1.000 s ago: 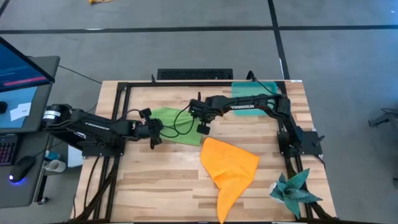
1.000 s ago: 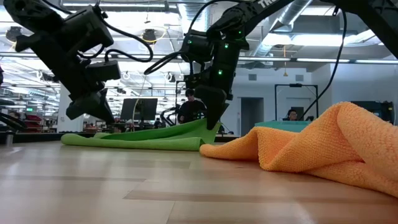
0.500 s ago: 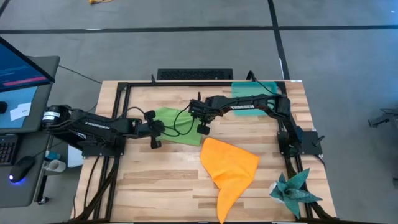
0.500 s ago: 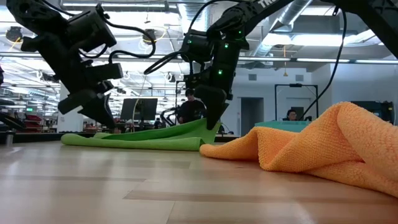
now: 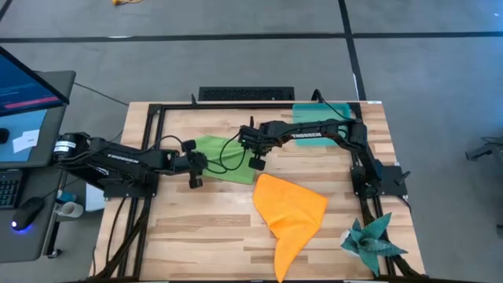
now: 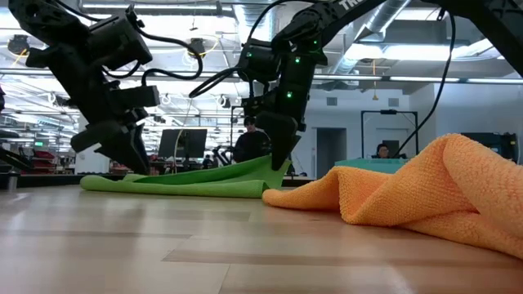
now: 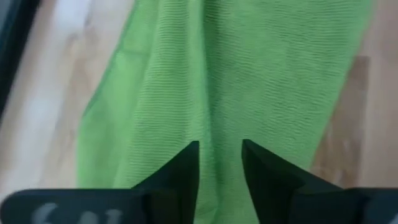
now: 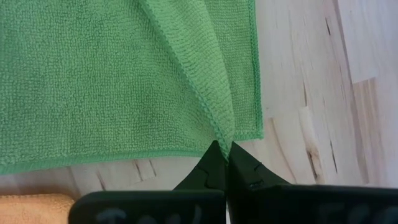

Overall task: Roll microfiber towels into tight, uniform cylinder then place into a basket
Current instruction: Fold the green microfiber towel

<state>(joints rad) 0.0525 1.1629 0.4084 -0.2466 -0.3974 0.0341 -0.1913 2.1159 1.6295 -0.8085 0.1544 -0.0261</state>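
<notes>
L arm reaches in low from the worktop's (image 5: 204,228) left edge, stretched toward centre. Left pincer (image 5: 195,170) hovers over the left end of the green towel (image 5: 224,149), tips pointing down at the cloth. In the left wrist view its fingers (image 7: 183,171) are spread w/ a gap between them, nothing in the gap, green cloth under them. Low view shows the same pincer (image 6: 135,159) just above the cloth's edge; contact can't be told.

R arm comes from the right rear corner, elbow bent, forearm running left across the back of the worktop. Right pincer (image 5: 256,153) is at the towel's right end, pressed together and pinching a fold of green cloth; right wrist view shows the fold (image 8: 214,118) drawn up into the closed tips (image 8: 225,163). Low view: that end of the green towel (image 6: 204,180) is lifted into a peak, the rest lies flat.

Orange towel (image 5: 289,211) lies crumpled at centre-front, just beside the green one, untouched.

Basket (image 5: 324,119) sits at the rear right, partly under the R arm; contents can't be seen. Dark teal spiky plant (image 5: 372,240) at front right corner.
</notes>
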